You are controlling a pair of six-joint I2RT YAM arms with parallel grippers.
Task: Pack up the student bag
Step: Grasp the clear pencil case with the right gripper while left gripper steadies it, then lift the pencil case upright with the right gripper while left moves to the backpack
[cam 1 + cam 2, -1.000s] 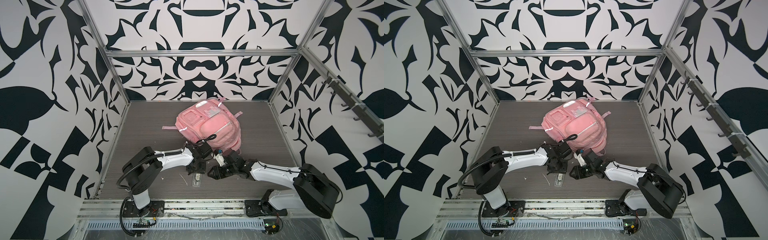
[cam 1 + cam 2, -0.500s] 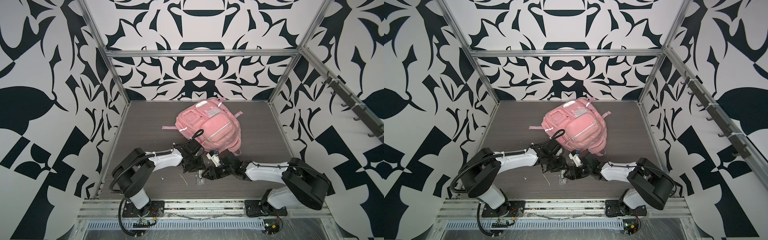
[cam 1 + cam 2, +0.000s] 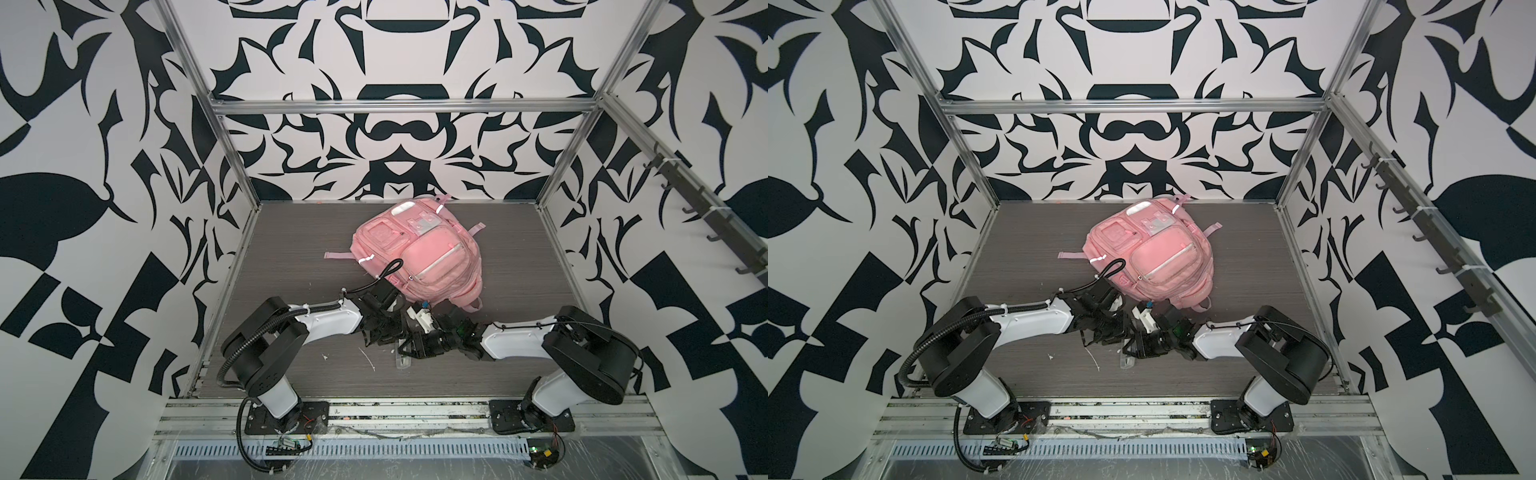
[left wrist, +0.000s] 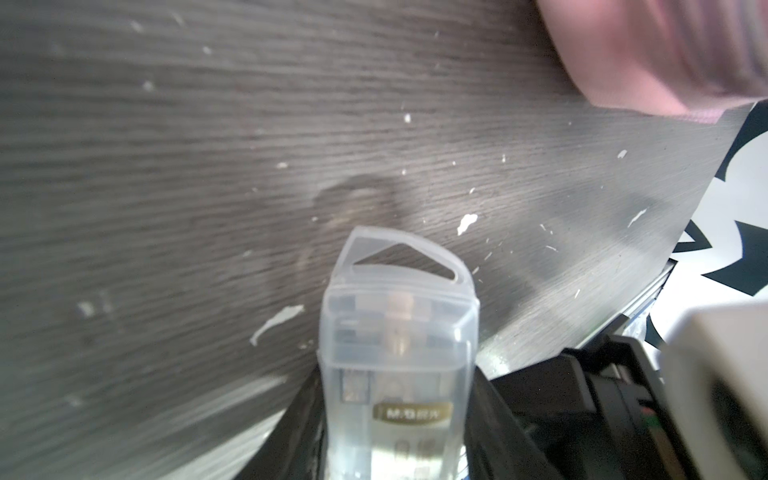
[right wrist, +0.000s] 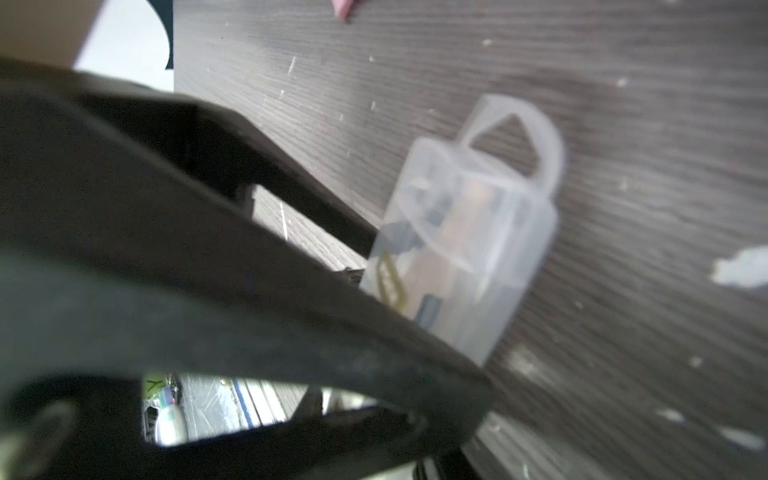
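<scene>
While the left tool (image 4: 397, 390) clamps the case (image 4: 399, 332) for pickup, I cannot tell the right tool's state; next, lift it to the bag (image 3: 419, 253).

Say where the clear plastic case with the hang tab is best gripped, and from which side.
Probably the long body of the clear plastic case, below the lid seam, pads on its two straight parallel sides, coming from the end opposite the hang tab. The tab is a thin open loop, likely to flex. The left claw straddles the body that way.
</scene>
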